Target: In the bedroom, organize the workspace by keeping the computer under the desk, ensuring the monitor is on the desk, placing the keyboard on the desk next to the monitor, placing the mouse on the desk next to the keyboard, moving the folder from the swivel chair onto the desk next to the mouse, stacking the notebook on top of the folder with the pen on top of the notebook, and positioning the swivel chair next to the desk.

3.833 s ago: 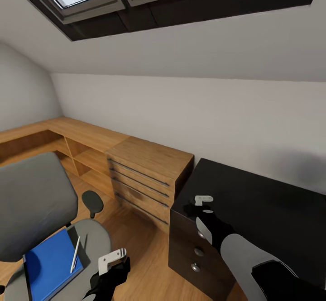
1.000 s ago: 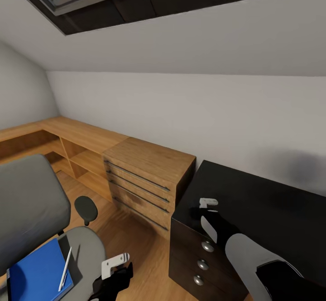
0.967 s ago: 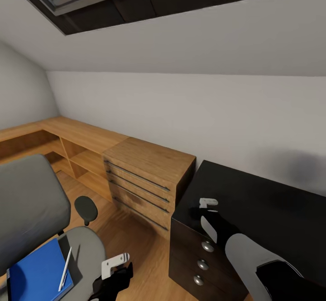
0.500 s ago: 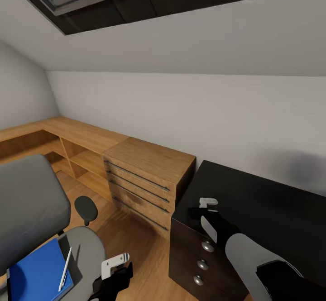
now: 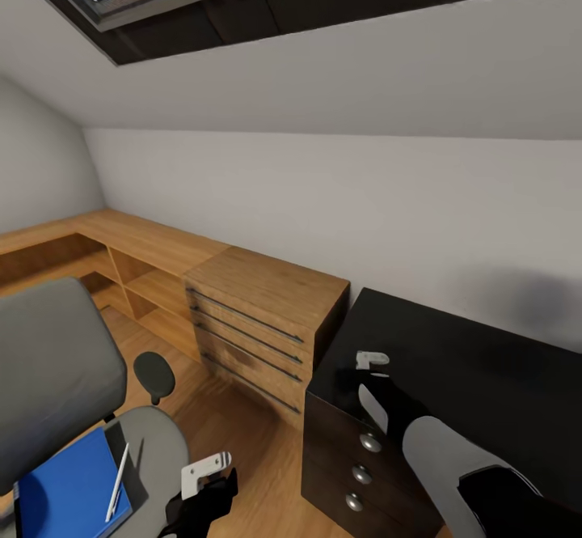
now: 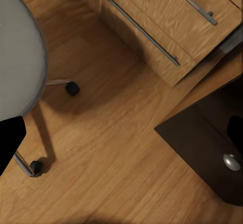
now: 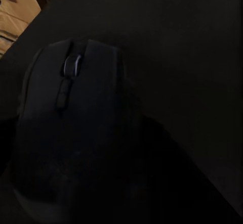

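My right hand (image 5: 365, 370) hangs over the near corner of the black worktop (image 5: 477, 376), the corner that meets the wooden drawer unit (image 5: 263, 315). Through my right wrist camera the mouse (image 7: 76, 128) sits very close below on the dark surface, its scroll wheel visible; whether my fingers grip it or merely frame it, I cannot tell. 3 round silver knobs (image 5: 361, 473) run down the dark drawer front under that corner.

My left hand (image 5: 202, 485) hangs low over the wooden floor (image 5: 242, 449), between the worktop's drawer front and the swivel chair (image 5: 65, 376); I cannot tell whether it is open or closed, and nothing appears in it. The folder (image 5: 69, 493) lies flat on the chair's grey seat, well apart from the worktop. The pen (image 5: 117, 481) rests across the folder's edge nearest the worktop, and a dark strip that may be the notebook (image 5: 129, 469) lies just beside it.
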`<state>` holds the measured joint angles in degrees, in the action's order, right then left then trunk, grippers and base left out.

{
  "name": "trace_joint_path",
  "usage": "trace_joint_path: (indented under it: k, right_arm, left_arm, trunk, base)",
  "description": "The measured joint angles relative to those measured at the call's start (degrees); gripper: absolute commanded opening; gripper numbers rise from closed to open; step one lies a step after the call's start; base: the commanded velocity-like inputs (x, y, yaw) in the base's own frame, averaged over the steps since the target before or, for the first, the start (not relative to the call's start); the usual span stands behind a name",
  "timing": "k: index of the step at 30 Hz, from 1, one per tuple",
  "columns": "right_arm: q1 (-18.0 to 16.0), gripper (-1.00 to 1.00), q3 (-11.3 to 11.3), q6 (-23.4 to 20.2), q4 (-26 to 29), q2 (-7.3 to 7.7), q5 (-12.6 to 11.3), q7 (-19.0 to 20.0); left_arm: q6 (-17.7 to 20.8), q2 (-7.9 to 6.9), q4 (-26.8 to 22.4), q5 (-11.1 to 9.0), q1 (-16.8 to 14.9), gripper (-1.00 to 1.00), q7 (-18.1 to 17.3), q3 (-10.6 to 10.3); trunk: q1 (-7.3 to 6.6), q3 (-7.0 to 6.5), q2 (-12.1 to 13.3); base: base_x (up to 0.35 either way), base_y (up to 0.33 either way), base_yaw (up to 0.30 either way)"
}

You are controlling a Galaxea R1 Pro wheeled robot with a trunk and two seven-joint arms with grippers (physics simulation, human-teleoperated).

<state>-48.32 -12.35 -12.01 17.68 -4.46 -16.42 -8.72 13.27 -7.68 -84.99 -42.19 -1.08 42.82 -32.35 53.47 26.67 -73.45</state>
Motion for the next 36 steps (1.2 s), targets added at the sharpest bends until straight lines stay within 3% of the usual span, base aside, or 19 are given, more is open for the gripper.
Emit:
trace_joint_path:
  k: [3, 6, 7, 9, 12, 16, 17, 21, 26, 31, 36]
  right_arm:
    - [0.06, -1.0, 0.08, -0.27, 2.71, 0.23, -1.54, -0.16]
    - [0.88, -1.0, 0.1, -2.99, 7.49, 2.11, -5.86, -0.2]
    - [2.05, -1.0, 0.02, -4.43, 10.81, 3.03, -8.29, -0.38]
    - [4.18, -1.0, -0.06, -5.9, 15.72, 4.15, -10.14, -1.18]
    - [9.42, -1.0, -0.04, -8.52, 26.77, 5.51, -11.52, -6.09]
    - [17.9, -1.0, -0.24, -10.6, 44.35, 6.04, -13.82, -19.01]
    - [20.1, -1.0, -0.27, -10.79, 48.73, 6.09, -15.1, -20.69]
    - [23.54, -1.0, -0.39, -10.9, 55.21, 6.01, -16.52, -22.41]
    - [23.85, -1.0, -0.25, -10.51, 55.81, 5.81, -16.47, -22.72]
    - [23.86, -1.0, 0.15, -10.58, 55.83, 6.04, -16.56, -22.72]
    - [23.9, -1.0, 3.35, -10.86, 56.47, 6.17, -16.67, -22.91]
  left_arm:
    - [-0.09, 0.03, 0.0, 0.84, 0.0, 1.0, 0.06, -0.31]
    - [-0.11, 0.05, 0.0, 1.17, 0.0, 1.0, 0.04, -0.38]
    - [-0.11, 0.03, 0.0, 1.22, 0.01, 1.0, 0.03, -0.38]
    - [-0.11, 0.01, 0.0, 1.2, 0.0, 1.0, 0.02, -0.39]
    - [-0.12, -0.01, 0.0, 1.2, 0.0, 1.0, 0.01, -0.4]
    - [-0.12, -0.01, 0.0, 1.19, 0.0, 1.0, -0.06, -0.36]
    - [-0.12, 0.01, 0.0, 1.15, 0.0, 1.0, -0.07, -0.38]
    - [-0.12, -0.1, 0.08, 1.08, 0.0, 1.0, -0.02, -0.31]
    - [-0.12, -0.1, 0.1, 0.91, 0.0, 1.0, -0.03, -0.32]
    - [-0.08, 0.05, 6.17, 1.05, 0.0, 1.0, -0.48, -0.46]
    - [-0.34, -0.27, 10.12, 0.97, 0.0, 1.0, -0.59, 0.33]
  trunk:
    - [-0.66, -0.54, 1.2]
    - [-1.3, -1.08, 2.41]
    - [-1.51, -1.26, 2.82]
    - [-1.95, -1.62, 3.62]
    - [-2.6, -2.16, 4.82]
    - [-3.51, -2.88, 6.42]
    - [-3.74, -3.05, 6.82]
    - [-4.62, -3.77, 8.43]
    - [-5.71, -4.69, 10.44]
    - [-5.72, -4.93, 10.45]
    - [-5.71, -5.14, 10.46]
  base:
    - [-0.014, 0.0, 0.0]
    - [-0.201, 0.002, 0.0]
    - [-0.291, 0.027, 0.0]
    - [-0.306, 0.049, 0.0]
    - [-0.255, 0.055, 0.0]
    - [-0.063, 0.013, 0.0]
    - [-0.016, 0.003, 0.0]
    - [-0.004, 0.001, 0.0]
    - [0.0, 0.0, -0.061]
    - [0.0, 0.0, -0.248]
    - [-0.076, 0.075, -0.266]
